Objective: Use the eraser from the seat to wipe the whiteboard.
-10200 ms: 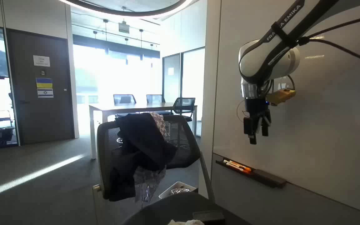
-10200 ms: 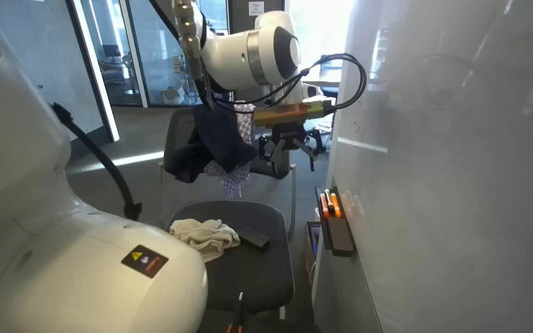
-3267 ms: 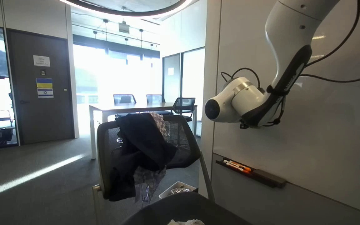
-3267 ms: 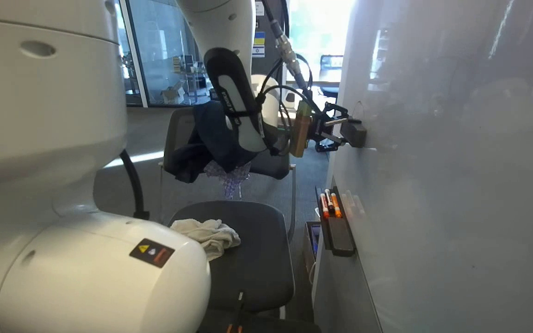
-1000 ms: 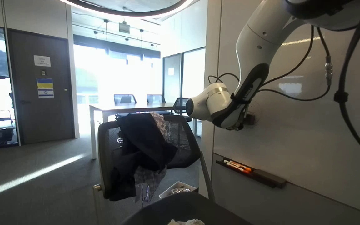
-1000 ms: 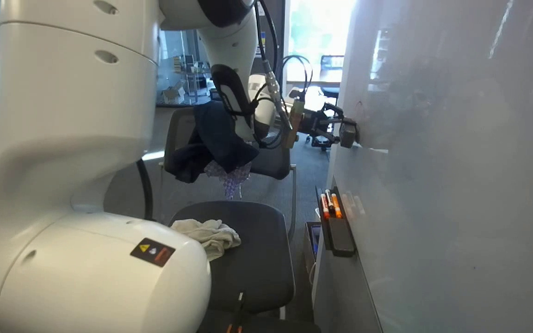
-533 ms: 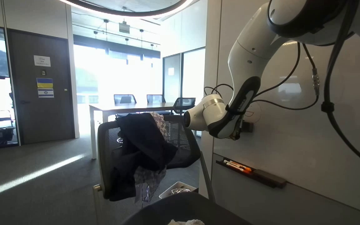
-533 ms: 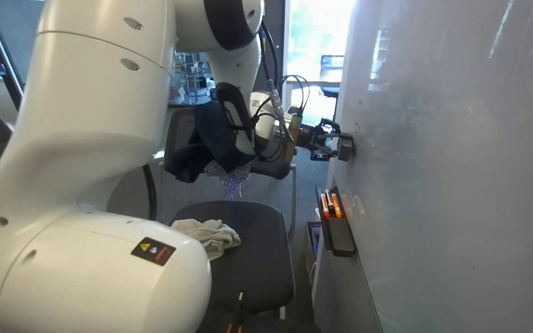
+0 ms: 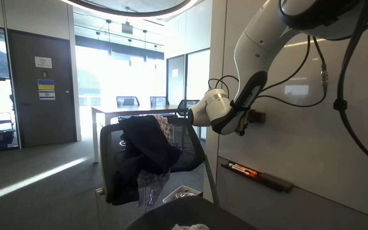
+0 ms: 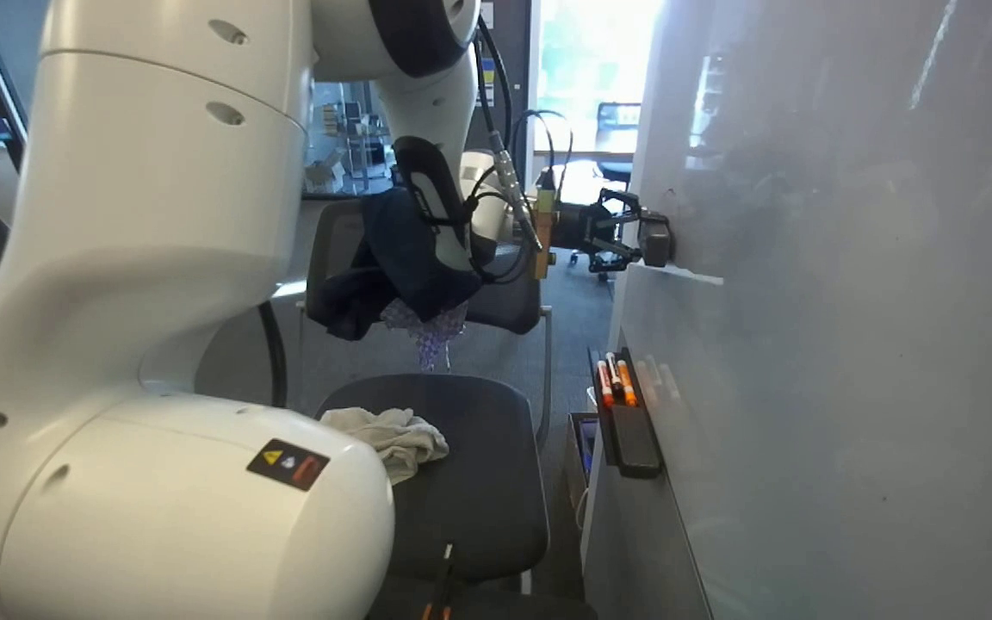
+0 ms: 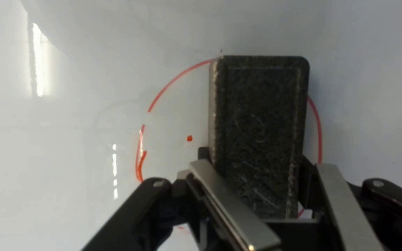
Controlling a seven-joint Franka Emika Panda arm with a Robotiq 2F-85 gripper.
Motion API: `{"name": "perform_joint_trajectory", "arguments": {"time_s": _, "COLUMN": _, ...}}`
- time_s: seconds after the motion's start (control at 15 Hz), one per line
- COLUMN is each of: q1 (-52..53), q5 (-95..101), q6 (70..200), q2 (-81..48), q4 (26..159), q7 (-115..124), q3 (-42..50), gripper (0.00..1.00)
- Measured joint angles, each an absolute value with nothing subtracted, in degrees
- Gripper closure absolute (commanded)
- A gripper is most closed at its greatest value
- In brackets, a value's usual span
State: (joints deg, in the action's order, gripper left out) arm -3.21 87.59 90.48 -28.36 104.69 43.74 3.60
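Note:
The dark, oblong eraser (image 11: 262,115) is pressed flat or nearly so against the whiteboard (image 10: 849,344). My gripper (image 11: 255,167) is shut on its long sides, near the lower end in the wrist view. An exterior view shows the eraser (image 10: 656,239) at the fingertips, meeting the board above its ledge. Behind and around it runs a thin red circle (image 11: 162,89), broken on the left, with a red dot (image 11: 189,138) inside. The eraser covers part of that line. The seat (image 10: 470,508) is below, bearing a pale crumpled cloth (image 10: 393,439).
Along the board's lower edge, a ledge holds several markers (image 10: 616,383) and another dark block (image 10: 636,439). A black garment (image 10: 414,258) hangs over the chair's backrest, close to my forearm. A box (image 10: 580,448) stands on the floor between chair and board.
Ten seconds ago the gripper stood open above the seat, where the eraser lay. Now it holds the eraser at the whiteboard. Over the last second it slid down the board, then back up.

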Motion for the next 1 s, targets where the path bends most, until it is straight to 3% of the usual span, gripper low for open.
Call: {"name": "perform_joint_trajectory", "arguments": {"time_s": 1.0, "q1": -3.8, "q5": 90.2, "q6": 97.1, "q2": -32.3, "q4": 104.4, "q7": 42.7, "q3": 3.3, "gripper": 0.69}}
